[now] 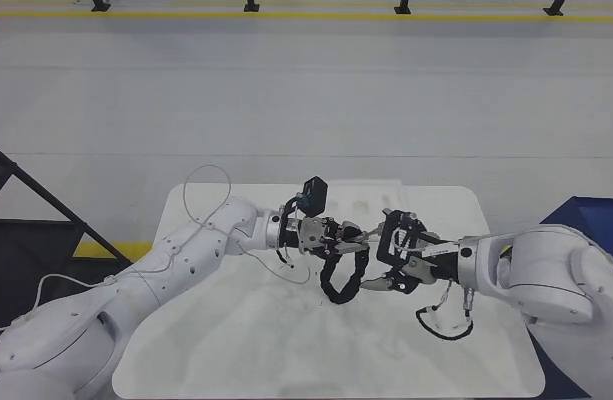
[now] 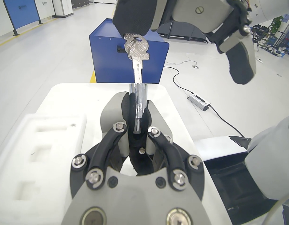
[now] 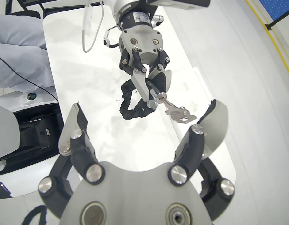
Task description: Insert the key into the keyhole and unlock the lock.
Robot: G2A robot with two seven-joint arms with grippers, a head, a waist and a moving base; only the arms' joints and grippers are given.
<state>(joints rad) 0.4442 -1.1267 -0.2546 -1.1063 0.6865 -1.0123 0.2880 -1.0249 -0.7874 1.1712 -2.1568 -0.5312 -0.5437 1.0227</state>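
While the left claw (image 2: 137, 105) clamps the lock (image 2: 140, 92), the right claw (image 3: 145, 107) spreads open about the key (image 3: 180, 115).

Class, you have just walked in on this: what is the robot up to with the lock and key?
The left gripper is shut on the chrome barrel of a cable lock and holds it above the white table. The black cable hangs in a loop. The key sits in the keyhole. The right gripper is open, with one pad by the key's head, not clamped on it.
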